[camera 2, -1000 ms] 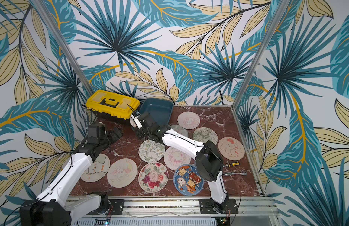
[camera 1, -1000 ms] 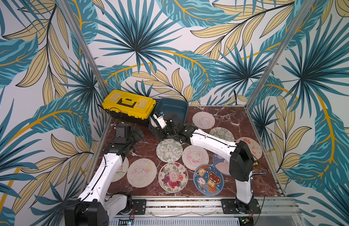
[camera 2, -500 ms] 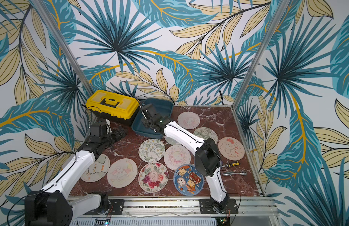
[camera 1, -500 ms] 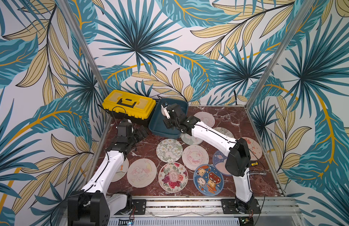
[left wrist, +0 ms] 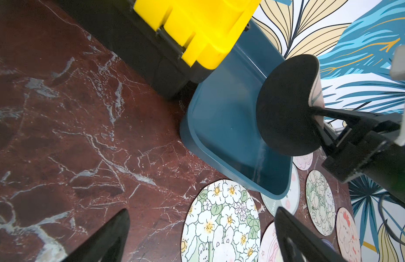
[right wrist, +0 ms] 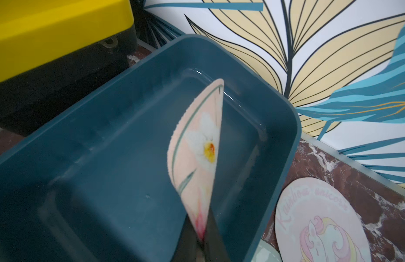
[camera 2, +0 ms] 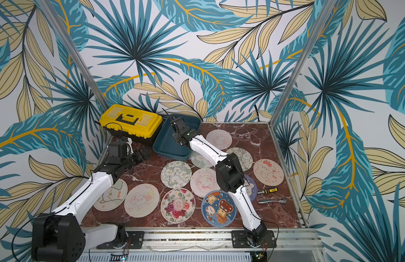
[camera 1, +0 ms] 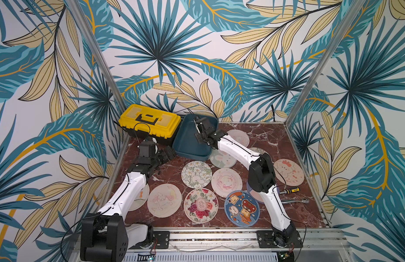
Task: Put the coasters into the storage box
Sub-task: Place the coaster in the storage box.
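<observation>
Right tool (right wrist: pixel 203 238), clamped on 1 floral coaster (right wrist: pixel 197 154), is now hovering over the empty storage box (right wrist: pixel 287 108), having come down a little on the way. Release is looking due. Left tool (camera 1: pixel 167 155) is idling open nearby.

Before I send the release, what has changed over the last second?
The right pincer, shut on a pink flower coaster, carried it from the edge of the blue box to over its inside. The left pincer edged slightly toward the box, open and empty. The box, the yellow toolbox and the coasters on the table stayed put.
</observation>
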